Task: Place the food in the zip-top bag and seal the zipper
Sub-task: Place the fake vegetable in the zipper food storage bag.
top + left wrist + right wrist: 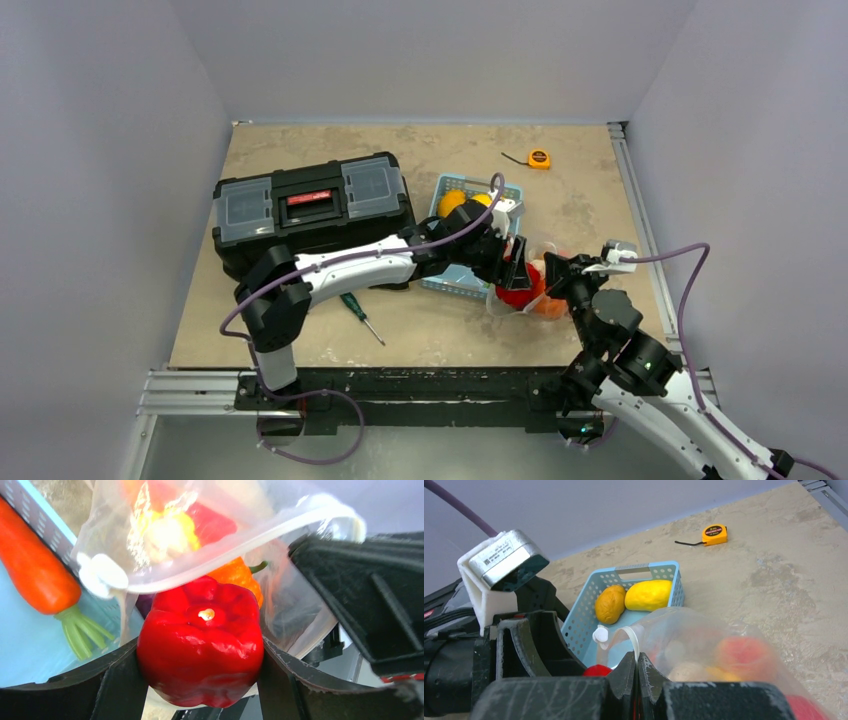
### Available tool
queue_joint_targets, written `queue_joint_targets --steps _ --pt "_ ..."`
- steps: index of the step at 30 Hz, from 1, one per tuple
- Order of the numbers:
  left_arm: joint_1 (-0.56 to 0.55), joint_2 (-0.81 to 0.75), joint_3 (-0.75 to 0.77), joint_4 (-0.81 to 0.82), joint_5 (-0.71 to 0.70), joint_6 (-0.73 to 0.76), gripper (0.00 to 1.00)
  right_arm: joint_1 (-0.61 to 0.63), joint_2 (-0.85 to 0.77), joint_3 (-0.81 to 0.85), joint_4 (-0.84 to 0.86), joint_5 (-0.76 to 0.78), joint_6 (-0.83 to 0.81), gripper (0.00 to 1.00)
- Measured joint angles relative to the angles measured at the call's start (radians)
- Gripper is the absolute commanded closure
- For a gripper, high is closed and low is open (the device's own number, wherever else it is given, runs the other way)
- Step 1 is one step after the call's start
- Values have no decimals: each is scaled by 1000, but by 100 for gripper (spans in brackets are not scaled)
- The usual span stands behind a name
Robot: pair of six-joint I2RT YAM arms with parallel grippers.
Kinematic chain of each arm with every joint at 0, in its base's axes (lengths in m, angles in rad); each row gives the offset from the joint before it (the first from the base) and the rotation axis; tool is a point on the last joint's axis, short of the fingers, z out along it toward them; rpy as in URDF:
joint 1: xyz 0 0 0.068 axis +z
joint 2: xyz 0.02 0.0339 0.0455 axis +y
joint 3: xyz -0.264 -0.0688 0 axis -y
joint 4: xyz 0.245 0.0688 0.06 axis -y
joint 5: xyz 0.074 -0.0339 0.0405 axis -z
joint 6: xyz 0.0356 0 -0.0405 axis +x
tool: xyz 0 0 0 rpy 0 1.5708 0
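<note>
My left gripper (200,656) is shut on a glossy red pepper (200,645), one finger on each side, right at the mouth of the zip-top bag (295,605). The whitish zipper (240,550) arches over the pepper, with its white slider (100,572) at the left end. Inside the bag lie an orange pepper (235,575) and other red and yellow food. My right gripper (637,662) is shut on the zipper (634,637), holding up the bag's (704,640) rim. From above, the two grippers (515,272) (560,272) meet over the bag (545,300).
The light blue basket (584,615) beside the bag holds a yellow piece (649,595), an orange-brown piece (610,604) and a carrot (37,575). A black toolbox (310,205) stands at the left, a green screwdriver (360,317) in front of it. An orange tape measure (539,158) lies at the back.
</note>
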Motion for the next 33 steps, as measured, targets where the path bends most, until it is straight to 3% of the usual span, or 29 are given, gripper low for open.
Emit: queue_joint_targets --steps 10,18,27,33 --pt "0 32 112 -27 -14 5 19 0 0 0 0 0 0 100" --pt "0 32 129 -75 -40 32 17 0 0 -1 0 0 0 100" --pt "0 -100 -27 -90 -126 36 29 0 1 -1 0 -1 0 100" --pt "0 -180 -102 -85 -184 34 45 0 1 -1 1 -4 -3 100"
